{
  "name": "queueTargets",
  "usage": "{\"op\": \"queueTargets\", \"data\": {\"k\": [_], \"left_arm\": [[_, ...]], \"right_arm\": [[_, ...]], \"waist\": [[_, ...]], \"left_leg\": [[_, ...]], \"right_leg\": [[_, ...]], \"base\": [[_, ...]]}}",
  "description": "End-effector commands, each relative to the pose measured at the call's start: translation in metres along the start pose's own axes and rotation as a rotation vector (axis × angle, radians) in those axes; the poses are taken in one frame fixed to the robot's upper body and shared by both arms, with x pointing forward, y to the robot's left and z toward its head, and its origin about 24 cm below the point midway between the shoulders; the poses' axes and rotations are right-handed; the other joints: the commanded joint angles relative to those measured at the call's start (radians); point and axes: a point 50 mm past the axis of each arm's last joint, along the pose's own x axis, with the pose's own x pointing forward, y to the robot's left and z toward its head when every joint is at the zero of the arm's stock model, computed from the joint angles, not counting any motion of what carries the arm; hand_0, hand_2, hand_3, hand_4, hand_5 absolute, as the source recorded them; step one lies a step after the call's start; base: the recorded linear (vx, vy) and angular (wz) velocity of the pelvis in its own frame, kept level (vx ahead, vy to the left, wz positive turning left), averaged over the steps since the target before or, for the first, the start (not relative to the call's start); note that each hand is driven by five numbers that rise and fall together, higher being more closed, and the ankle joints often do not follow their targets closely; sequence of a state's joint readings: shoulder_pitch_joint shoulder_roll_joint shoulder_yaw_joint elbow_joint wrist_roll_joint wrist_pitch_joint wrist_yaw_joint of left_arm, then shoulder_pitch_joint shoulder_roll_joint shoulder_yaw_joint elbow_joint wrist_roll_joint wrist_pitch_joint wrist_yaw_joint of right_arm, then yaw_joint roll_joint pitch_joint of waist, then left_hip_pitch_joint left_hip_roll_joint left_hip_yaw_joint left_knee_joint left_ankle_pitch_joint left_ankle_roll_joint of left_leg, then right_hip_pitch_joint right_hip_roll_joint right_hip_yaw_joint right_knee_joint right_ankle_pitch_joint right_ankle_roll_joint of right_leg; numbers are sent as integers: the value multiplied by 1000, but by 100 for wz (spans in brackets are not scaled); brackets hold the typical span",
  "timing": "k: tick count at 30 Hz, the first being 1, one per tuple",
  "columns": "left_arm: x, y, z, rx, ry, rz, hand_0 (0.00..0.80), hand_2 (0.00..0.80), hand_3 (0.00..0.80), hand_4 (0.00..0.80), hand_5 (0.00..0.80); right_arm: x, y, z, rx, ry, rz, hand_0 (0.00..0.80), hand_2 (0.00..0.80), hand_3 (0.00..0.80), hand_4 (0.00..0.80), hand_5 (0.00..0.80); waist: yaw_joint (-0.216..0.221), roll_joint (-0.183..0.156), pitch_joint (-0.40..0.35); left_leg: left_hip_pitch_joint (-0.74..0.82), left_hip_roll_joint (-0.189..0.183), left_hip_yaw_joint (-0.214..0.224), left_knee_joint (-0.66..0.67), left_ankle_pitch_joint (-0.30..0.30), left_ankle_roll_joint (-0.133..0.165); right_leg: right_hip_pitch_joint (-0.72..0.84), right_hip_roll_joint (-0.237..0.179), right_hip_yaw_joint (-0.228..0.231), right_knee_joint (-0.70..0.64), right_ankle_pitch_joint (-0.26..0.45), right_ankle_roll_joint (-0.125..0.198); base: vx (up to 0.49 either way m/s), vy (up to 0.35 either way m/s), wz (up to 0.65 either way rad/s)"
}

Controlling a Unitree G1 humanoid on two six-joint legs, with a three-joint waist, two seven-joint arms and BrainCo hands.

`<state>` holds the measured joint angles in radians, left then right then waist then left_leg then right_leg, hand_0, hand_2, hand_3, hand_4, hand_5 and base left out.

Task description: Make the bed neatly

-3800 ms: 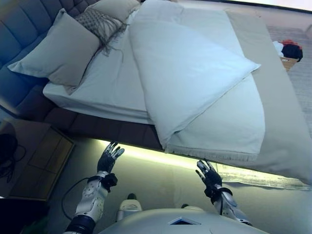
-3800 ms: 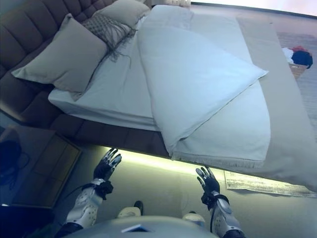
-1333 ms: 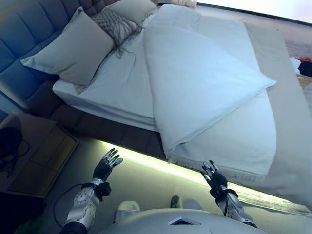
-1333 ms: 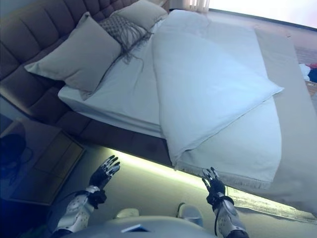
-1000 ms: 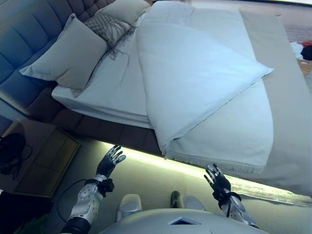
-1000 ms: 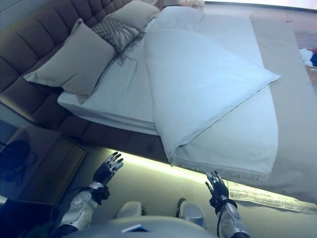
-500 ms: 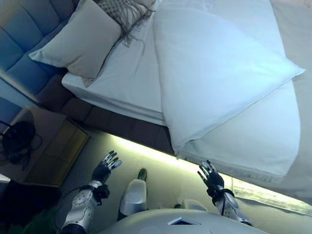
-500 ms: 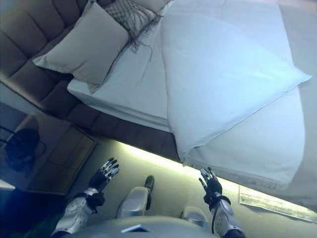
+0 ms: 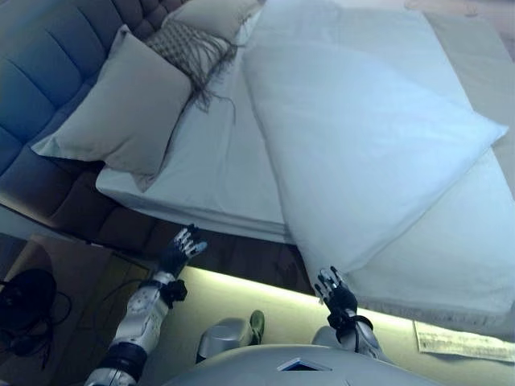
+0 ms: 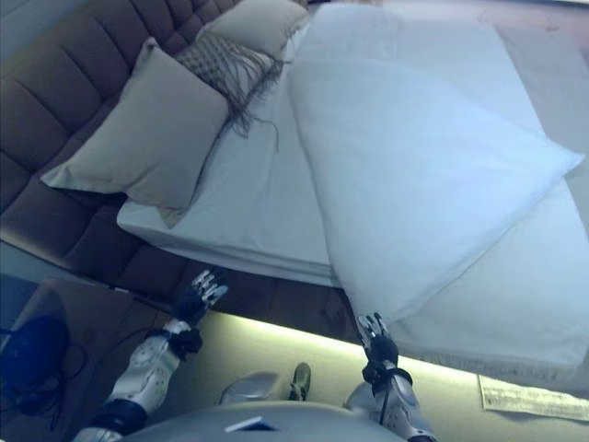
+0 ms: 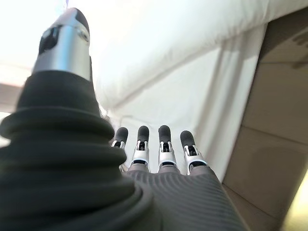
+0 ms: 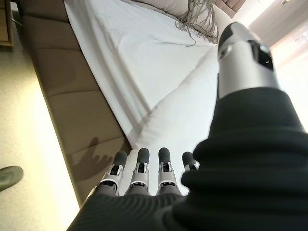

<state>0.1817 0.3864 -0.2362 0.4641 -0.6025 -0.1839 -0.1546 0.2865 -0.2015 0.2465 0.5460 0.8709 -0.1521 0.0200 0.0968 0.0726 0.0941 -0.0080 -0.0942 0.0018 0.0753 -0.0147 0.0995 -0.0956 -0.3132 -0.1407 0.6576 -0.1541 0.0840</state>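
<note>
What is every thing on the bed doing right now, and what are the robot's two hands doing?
Duvet: folded back in a slanted flap, not spread flat.
Sheet: bare next to the duvet.
Big pillow: leaning on the headboard.
Fringed cushion: lying behind the big pillow.
Far pillow: lying at the head of the bed.
Left hand: open, holding nothing, at the bed's side.
Right hand: open, holding nothing, below the duvet's edge.

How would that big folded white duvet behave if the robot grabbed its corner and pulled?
The duvet would probably go floppy: it lies in soft folds and its edge droops over the bed's side. It looks puffy, so likely light for its bulk. Both open hands, left and right, are near it.
</note>
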Motion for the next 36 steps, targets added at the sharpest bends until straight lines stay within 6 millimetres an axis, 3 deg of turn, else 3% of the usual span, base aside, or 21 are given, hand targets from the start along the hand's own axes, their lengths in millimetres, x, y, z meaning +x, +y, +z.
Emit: {"op": "queueTargets", "data": {"k": [1, 2, 4, 6, 11, 18, 23, 25, 26, 27, 28, 30, 32, 33, 34, 36], "left_arm": [[0, 1, 22, 39, -120, 19, 0, 0, 0, 0, 0], [0, 1, 22, 39, -123, 25, 0, 0, 0, 0, 0], [0, 5, 23, 38, -132, 38, 0, 0, 0, 0, 0], [-2, 10, 27, 49, -135, 45, 0, 0, 0, 0, 0], [-3, 18, 31, 57, -142, 49, 0, 0, 0, 0, 0], [6, 12, 42, 198, -145, -15, 0, 0, 0, 0, 0], [14, 6, 46, 388, -157, -9, 0, 0, 0, 0, 0], [19, -2, 50, 437, -179, -19, 0, 0, 0, 0, 0], [22, -9, 52, 438, -184, -26, 0, 0, 0, 0, 0], [24, -11, 52, 439, -183, -29, 0, 0, 0, 0, 0], [29, -19, 51, 442, -186, -41, 0, 0, 0, 0, 0], [47, -43, 56, 448, -223, -61, 0, 0, 0, 0, 0], [63, -67, 71, 466, -297, -90, 0, 0, 0, 0, 0], [69, -76, 80, 477, -339, -102, 0, 0, 0, 0, 0], [72, -80, 85, 475, -365, -107, 0, 0, 0, 0, 0], [77, -87, 92, 469, -399, -124, 0, 0, 0, 0, 0]], "right_arm": [[5, 0, 28, -47, -88, 66, 0, 0, 0, 0, 0], [7, 0, 30, -50, -86, 69, 0, 0, 0, 0, 0], [11, 0, 34, -51, -76, 79, 0, 0, 0, 0, 0], [12, 0, 32, -56, -68, 79, 0, 0, 0, 0, 0], [11, -1, 26, -68, -48, 75, 0, 0, 0, 0, 0], [14, -11, 30, -78, -47, -13, 0, 0, 0, 0, 0], [18, -24, 37, -86, -42, -74, 0, 0, 0, 0, 0], [21, -28, 44, -100, -50, -97, 0, 0, 0, 0, 0], [23, -29, 50, -101, -65, -111, 0, 0, 0, 0, 0], [23, -30, 51, -99, -70, -115, 0, 0, 0, 0, 0], [25, -31, 58, -92, -96, -119, 0, 0, 0, 0, 0], [34, -20, 82, -98, -176, -96, 0, 0, 0, 0, 0], [45, -1, 111, -90, -280, -55, 0, 0, 0, 0, 0], [49, 8, 124, -88, -328, -32, 0, 0, 0, 0, 0], [52, 15, 134, -95, -356, -17, 0, 0, 0, 0, 0], [56, 22, 147, -98, -396, -16, 0, 0, 0, 0, 0]], "waist": [[-38, -29, 6], [-45, -37, 5], [-60, -67, 9], [-66, -76, 9], [-66, -86, -4], [-66, -102, -24], [-106, -80, -32], [-117, -70, -28], [-120, -64, -13], [-120, -62, -9], [-124, -53, 5], [-128, -29, 40], [-110, -6, 104], [-103, 3, 138], [-103, 10, 160], [-117, 25, 185]], "left_leg": [[-24, -18, -21, 25, -3, -22], [-14, -18, -16, 23, -18, -24], [31, -28, 1, 19, -72, -28], [68, -25, 2, 15, -109, -27], [118, 3, 5, 23, -155, -34], [145, 48, 8, 76, -198, -59], [158, 123, 3, 136, -117, -96], [132, 139, -8, 221, -74, -112], [83, 154, 4, 280, -24, -126], [70, 158, 5, 292, -19, -129], [42, 174, 12, 277, -4, -135], [-4, 198, -23, 130, 46, -161], [-113, 232, -72, 33, 165, -195], [-165, 243, -83, 22, 189, -201], [-195, 248, -81, 23, 187, -201], [-213, 237, -34, 17, 116, -192]], "right_leg": [[-55, 57, -33, -360, 241, -2], [-63, 64, -29, -423, 255, 6], [-86, 67, -13, -572, 350, 52], [-100, 63, -3, -626, 398, 73], [-84, 45, -26, -620, 406, 85], [-67, 45, -70, -614, 388, 92], [-69, 123, -35, -571, 302, 61], [-71, 149, -23, -548, 268, 40], [-57, 162, -19, -535, 245, 19], [-55, 165, -19, -533, 241, 14], [-55, 168, -23, -521, 233, 8], [-82, 161, -22, -510, 230, 20], [-90, 156, -2, -517, 208, 22], [-101, 147, 6, -517, 192, 20], [-119, 137, 9, -507, 181, 19], [-179, 93, 12, -471, 182, 32]], "base": [[176, -128, -27], [220, -147, -17], [259, -137, -13], [265, -93, -2], [216, -84, 30], [232, -244, 12], [178, -246, 2], [157, -236, 7], [90, -153, -5], [53, -107, -1], [-22, 16, -4], [-166, 144, -3], [-355, 196, -7], [-363, 174, -17], [-218, 137, -32], [-112, 181, -52]]}}
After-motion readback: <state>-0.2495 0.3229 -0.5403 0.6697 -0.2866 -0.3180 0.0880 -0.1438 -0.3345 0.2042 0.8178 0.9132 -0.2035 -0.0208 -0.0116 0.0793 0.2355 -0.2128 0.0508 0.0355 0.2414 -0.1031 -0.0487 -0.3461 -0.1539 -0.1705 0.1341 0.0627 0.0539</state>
